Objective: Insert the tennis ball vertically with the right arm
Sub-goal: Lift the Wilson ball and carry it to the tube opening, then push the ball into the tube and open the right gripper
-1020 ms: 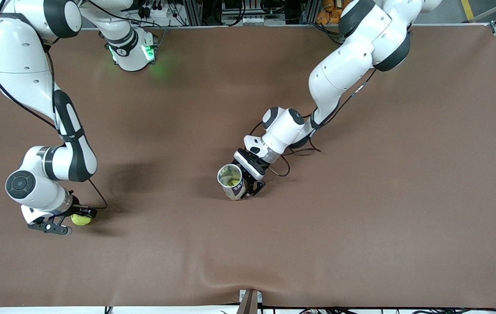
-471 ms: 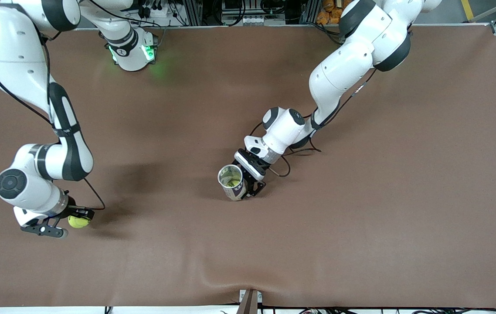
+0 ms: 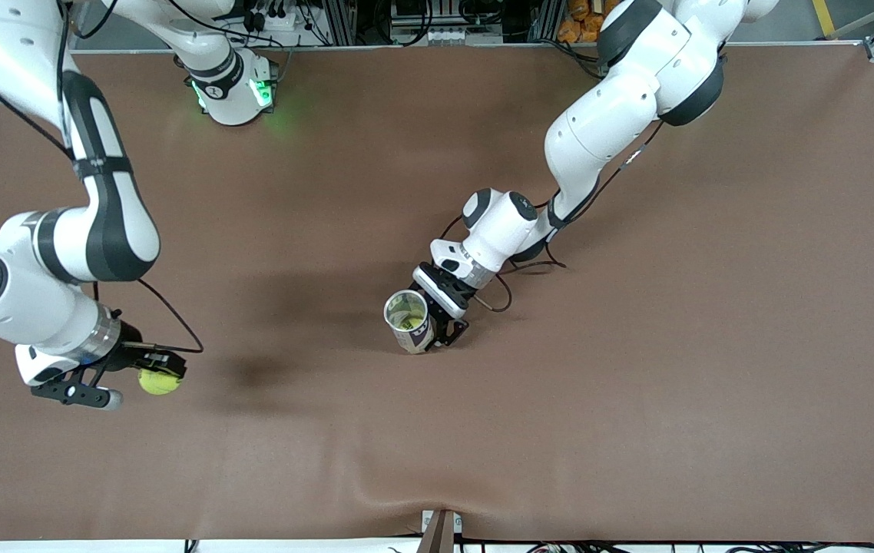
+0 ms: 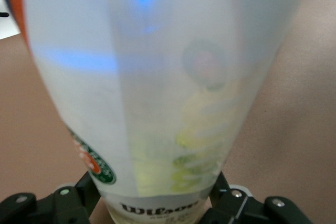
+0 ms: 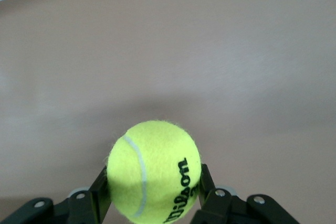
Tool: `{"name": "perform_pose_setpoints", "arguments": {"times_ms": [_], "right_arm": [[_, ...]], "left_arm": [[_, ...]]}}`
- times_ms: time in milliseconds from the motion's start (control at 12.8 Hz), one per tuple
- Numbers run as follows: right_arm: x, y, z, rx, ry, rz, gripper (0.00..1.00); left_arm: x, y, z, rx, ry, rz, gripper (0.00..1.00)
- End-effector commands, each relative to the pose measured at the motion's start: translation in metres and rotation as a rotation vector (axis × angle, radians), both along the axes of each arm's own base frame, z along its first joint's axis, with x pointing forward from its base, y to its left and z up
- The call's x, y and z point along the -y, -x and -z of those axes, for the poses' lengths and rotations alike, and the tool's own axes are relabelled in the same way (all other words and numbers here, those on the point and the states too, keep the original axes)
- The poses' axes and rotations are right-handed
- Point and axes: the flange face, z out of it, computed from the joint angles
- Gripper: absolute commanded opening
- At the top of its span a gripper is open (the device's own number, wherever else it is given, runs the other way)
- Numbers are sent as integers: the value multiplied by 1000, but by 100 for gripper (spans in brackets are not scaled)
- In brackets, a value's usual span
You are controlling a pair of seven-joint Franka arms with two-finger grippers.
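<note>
From the front view, the right gripper (image 3: 147, 376) is squeezing a yellow tennis ball (image 3: 159, 381) and holding it up over the brown table (image 3: 637, 384), at the right arm's end. The ball's shadow lies apart from it, so the ball looks lifted. Near the middle of the table stands a clear ball can (image 3: 408, 319) with its mouth open at the top. The left gripper (image 3: 443, 326) is clamped around the can low down and keeps it upright.

In the left wrist view, the can (image 4: 157, 93) fills the picture. It is see-through plastic, and yellow balls seem to be inside already. It looks light and could tip, so the hold matters.

In the right wrist view, the ball (image 5: 154, 170) sits between the two black fingers (image 5: 100, 195), pinched at its sides. The ball is fuzzy, light and a bit squishy, so it should not slip. Holding it across the middle seems best. It probably fits the can snugly.
</note>
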Motion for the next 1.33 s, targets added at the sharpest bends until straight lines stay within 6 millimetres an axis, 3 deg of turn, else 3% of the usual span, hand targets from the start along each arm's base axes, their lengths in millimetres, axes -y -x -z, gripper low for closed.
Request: {"name": "perform_pose_setpoints", "arguments": {"times_ms": [0,471,784,941,1098,1255], "right_arm": [[-71,19,-31,-44,-41,126,60],[-252,69,-61,-65,-106,358,60],[-321,95,-73,-70,-150,459,60],[-361,109,-60,-83,-155,481,59],[-383,111,-45,-79,-163,465,59],[-388,109,-32,-64,-169,458,59]], "left_arm": [[0,-2,-5,8,-6,15,83],[0,-2,-4,9,-7,15,83],[0,-1,-3,6,-8,17,83],[0,-1,-3,8,-8,16,83],[0,-1,-4,8,-8,17,83],[0,-2,-5,9,-7,16,83]]}}
